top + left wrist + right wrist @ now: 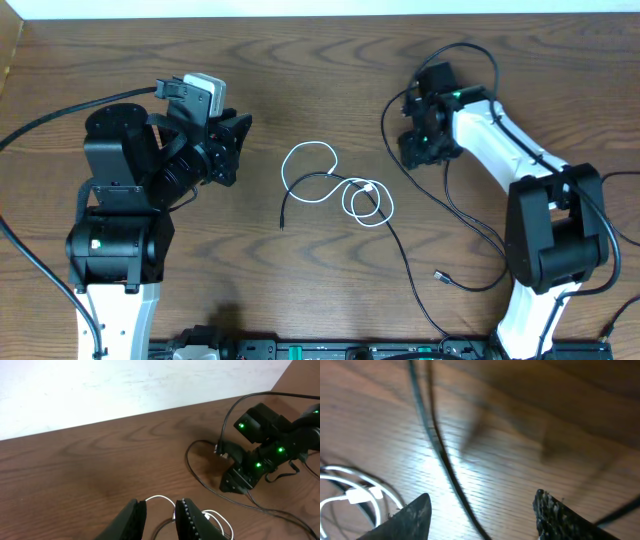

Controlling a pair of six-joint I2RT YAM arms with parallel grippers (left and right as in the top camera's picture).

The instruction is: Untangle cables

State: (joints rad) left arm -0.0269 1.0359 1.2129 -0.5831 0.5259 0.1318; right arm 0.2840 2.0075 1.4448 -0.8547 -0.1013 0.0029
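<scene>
Overhead, L and R wrist views; nothing is lifted yet, so the task looks early. The white cable [368, 187] lies in loops in the middle of the table [300, 70], between the two arms. A thin black cable [400, 250] threads thru those loops and runs off toward the near edge. A second black cable [440, 275] lies near the right arm, plug end free. Risks, as judged: (a) pulling one end could draw the loops tight instead of freeing them, since black crosses white at more than one spot; (b) a pinch at a crossing may catch both cables at once; (c) a cable this thin, lying flat on the wood, may slip out of a closing grip; (d) the right arm's own thick wires hang close by and could snag. Jaws: right gripper [480, 520] spread wide and empty, low over a black cable seen between its fingers (which one cannot be told), w/ no visible contact. Left gripper [159, 520] parted by a narrow gap, empty, held high above the table and the white loops, not touching them.
</scene>
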